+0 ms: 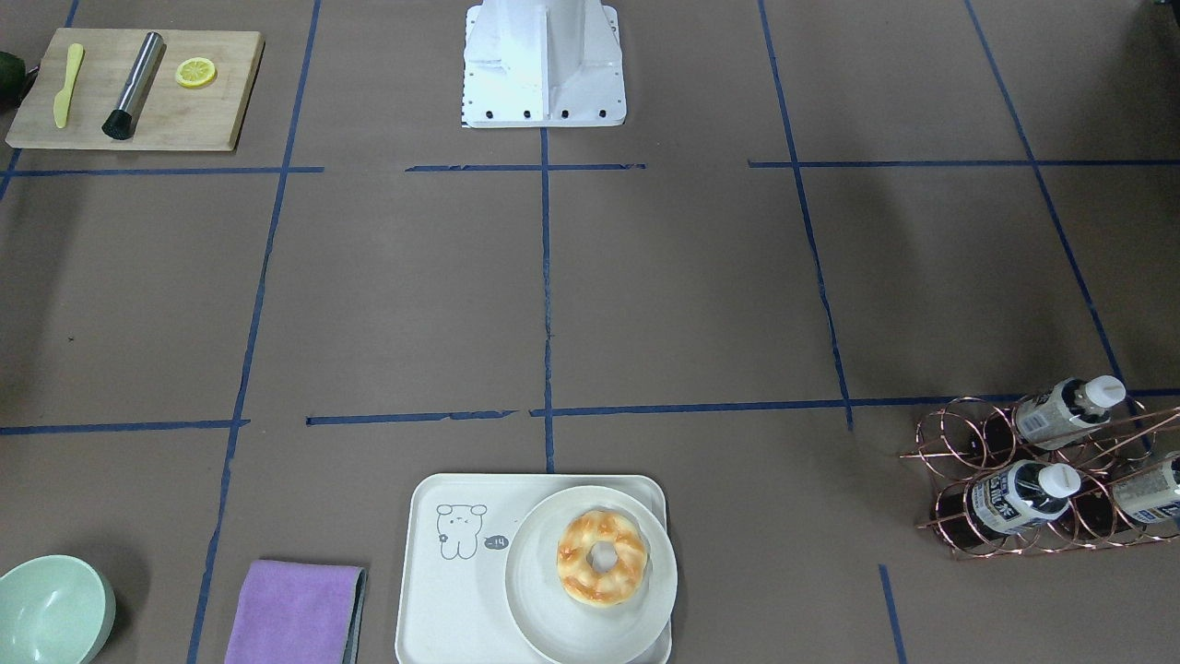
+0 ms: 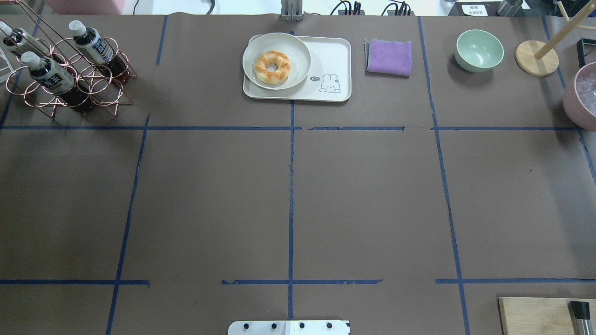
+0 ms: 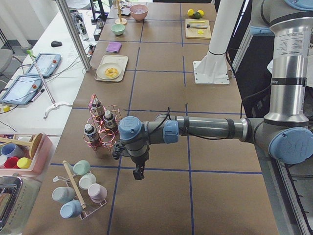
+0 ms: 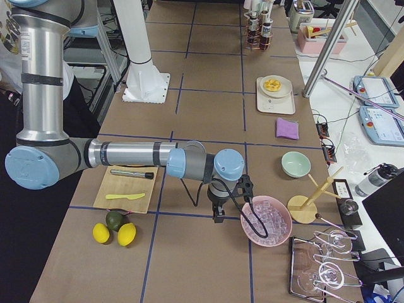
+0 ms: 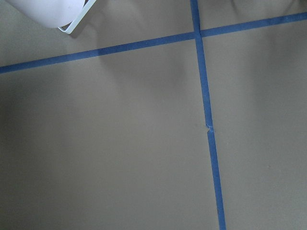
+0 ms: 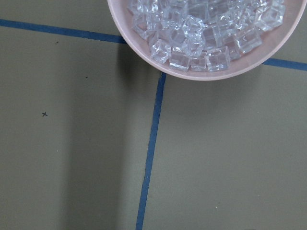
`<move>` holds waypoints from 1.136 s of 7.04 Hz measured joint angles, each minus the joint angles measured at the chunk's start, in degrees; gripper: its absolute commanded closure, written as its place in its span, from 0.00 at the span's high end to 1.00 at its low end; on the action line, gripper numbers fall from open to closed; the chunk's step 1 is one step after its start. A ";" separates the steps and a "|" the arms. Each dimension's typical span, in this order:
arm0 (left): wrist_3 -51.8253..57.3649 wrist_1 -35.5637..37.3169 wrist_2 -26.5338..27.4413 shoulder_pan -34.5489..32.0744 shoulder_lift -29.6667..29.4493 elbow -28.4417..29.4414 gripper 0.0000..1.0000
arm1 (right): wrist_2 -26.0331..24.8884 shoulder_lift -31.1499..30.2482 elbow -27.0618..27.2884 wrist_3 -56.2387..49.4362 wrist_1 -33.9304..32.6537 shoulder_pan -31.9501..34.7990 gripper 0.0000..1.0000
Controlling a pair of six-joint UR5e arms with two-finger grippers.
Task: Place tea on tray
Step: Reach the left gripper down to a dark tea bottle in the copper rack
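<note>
From where I stand, the tea (image 2: pixel 50 77) leans cap-up in the wire rack (image 2: pixel 95 86), upper left overhead. The left gripper (image 3: pixel 138 172) hangs near it, the right gripper (image 4: pixel 218 214) far off. Whether either's fingers are spread, I cannot tell.

Across my brown surface (image 2: pixel 363 204) I see a doughnut (image 1: pixel 602 557) on a round plate (image 1: pixel 530 583), a purple cloth (image 1: pixel 293 610) near a green bowl (image 1: pixel 51 610), and ice cubes (image 6: pixel 201 28) in a pink bowl (image 6: pixel 249 64).
</note>
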 measured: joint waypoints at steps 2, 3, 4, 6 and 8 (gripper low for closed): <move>0.06 0.00 -0.08 -0.03 0.00 -0.03 1.00 | 0.05 0.00 0.00 0.00 0.00 0.00 1.00; 0.08 0.00 -0.06 -0.03 0.00 -0.22 1.00 | 0.06 0.00 0.00 0.00 0.00 0.00 1.00; 0.03 0.00 0.08 -0.02 -0.07 -0.78 1.00 | 0.04 0.02 0.02 0.02 0.00 0.00 1.00; -0.18 -0.66 0.07 0.04 -2.50 -2.55 1.00 | 0.08 0.07 0.06 0.26 0.00 0.00 1.00; -0.26 -3.46 -0.34 0.04 -5.80 -3.57 1.00 | 0.08 0.09 0.06 0.34 0.02 0.00 1.00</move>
